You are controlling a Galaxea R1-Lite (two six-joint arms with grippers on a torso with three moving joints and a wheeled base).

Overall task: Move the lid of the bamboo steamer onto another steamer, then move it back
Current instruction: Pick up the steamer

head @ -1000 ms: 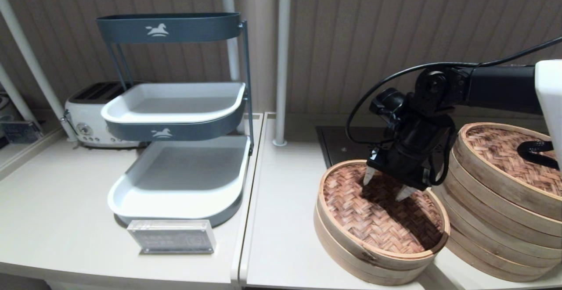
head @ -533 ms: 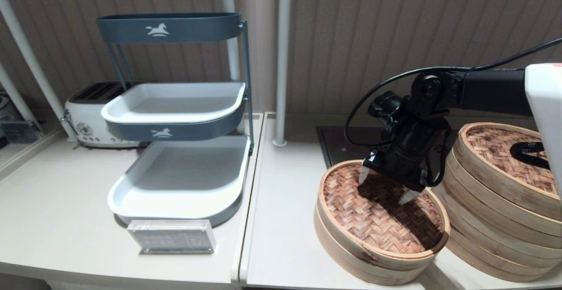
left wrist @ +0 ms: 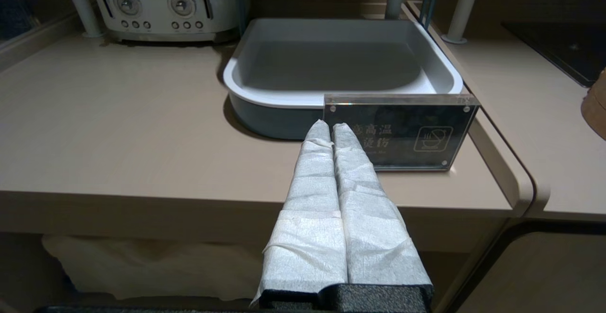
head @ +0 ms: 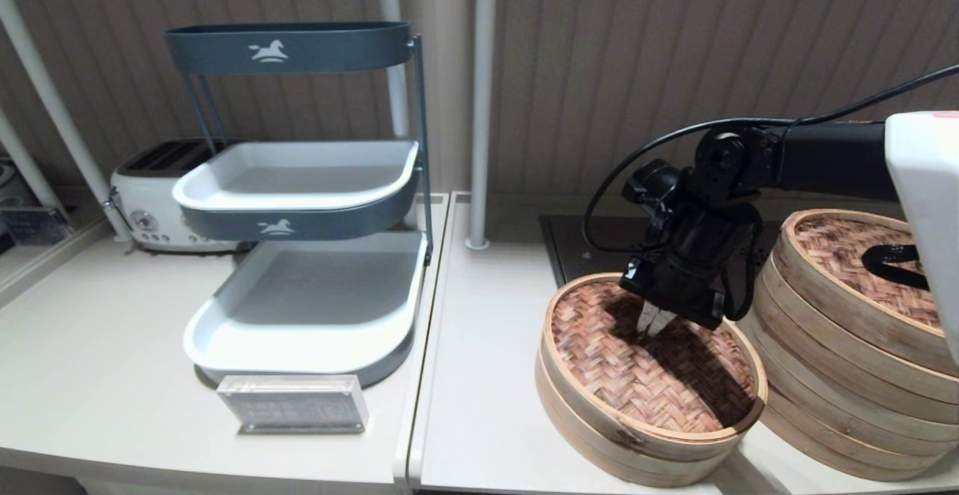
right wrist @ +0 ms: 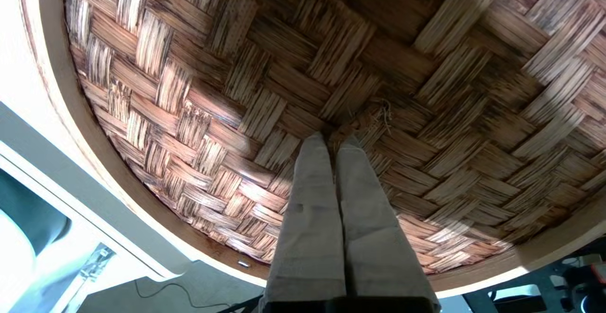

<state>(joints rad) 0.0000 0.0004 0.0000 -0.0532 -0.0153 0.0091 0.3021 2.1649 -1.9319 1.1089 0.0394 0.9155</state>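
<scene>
The bamboo steamer lid (head: 650, 364) sits on a low steamer on the counter (head: 479, 420), with the tall steamer stack (head: 854, 345) just beside it at 3 o'clock. The right gripper (head: 653, 321) is down at the lid's centre, jaws pressed together at the tiny loop (right wrist: 374, 114). The left gripper (left wrist: 331, 130) hangs by the counter's front edge, jaws pressed together, near the sign (left wrist: 402, 133).

The bamboo steamer lid (head: 659, 375) showed a reddish-brown herringbone weave within a pale rim bearing one dark smudge. The tall steamer stack (head: 846, 375) was pale bamboo, its top woven likewise. The tiered rack (head: 300, 203) was dark blue-grey with white trays; the toaster (head: 153, 203) cream.
</scene>
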